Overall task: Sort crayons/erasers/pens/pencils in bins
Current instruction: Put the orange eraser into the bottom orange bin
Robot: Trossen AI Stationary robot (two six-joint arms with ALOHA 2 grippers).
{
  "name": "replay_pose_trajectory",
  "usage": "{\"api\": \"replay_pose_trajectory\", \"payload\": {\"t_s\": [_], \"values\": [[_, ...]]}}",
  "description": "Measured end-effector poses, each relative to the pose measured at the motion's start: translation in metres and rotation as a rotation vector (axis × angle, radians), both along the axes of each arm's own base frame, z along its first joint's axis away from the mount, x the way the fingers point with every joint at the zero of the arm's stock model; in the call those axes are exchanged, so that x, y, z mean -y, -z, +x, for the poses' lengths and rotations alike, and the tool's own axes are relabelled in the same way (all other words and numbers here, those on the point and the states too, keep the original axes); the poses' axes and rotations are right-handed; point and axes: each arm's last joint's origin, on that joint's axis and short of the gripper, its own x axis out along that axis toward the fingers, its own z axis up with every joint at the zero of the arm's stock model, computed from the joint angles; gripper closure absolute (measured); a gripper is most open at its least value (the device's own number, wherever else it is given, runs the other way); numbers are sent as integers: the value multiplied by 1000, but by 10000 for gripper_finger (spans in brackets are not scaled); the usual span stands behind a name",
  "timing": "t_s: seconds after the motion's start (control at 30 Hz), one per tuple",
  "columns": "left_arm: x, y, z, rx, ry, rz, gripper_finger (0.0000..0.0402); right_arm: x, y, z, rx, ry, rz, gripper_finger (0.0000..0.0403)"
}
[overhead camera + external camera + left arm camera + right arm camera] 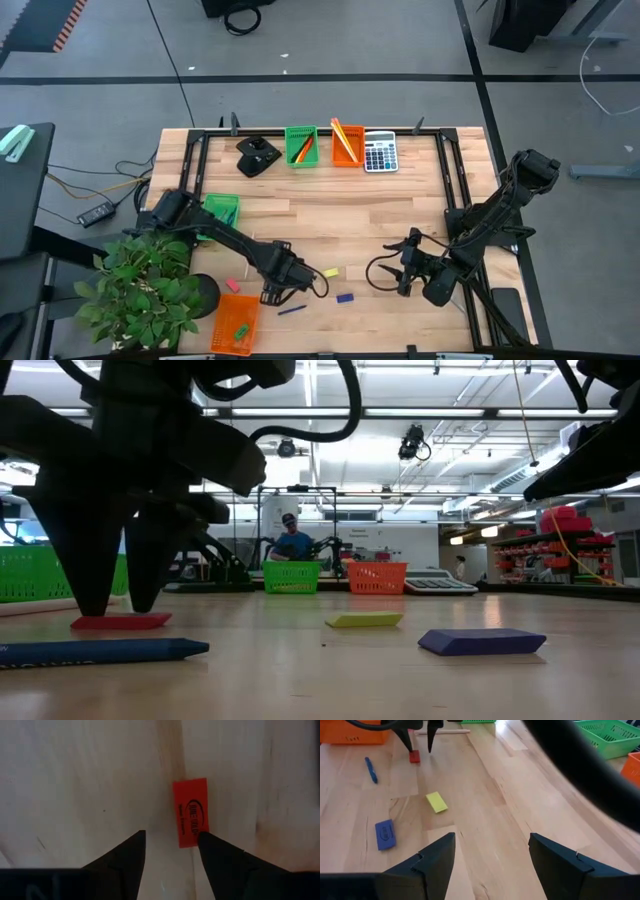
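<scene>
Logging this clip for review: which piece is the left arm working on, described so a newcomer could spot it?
Find the potted green plant at the wooden table's near left corner; the left pincer hangs open just right of it. Beside its fingertips lies the small flat red rectangular eraser, black print on top. The yellow eraser and blue eraser lie farther right.

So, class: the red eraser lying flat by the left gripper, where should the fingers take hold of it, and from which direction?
Come straight down from above and pinch the red eraser across its two long edges, near the middle. It lies flat on the table, a thin block, so only its narrow width suits the fingers. The left gripper is open, but one finger sits over the eraser's end, so it should probably shift sideways to straddle it first.
</scene>
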Motion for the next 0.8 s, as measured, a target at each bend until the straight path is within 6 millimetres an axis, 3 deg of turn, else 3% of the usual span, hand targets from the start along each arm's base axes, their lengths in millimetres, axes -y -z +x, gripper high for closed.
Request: {"api": "replay_pose_trajectory", "payload": {"t_s": [0.8], "values": [[29,2,-8,41,-56,-23,214,1,0,0,-7,0,-8,144]]}}
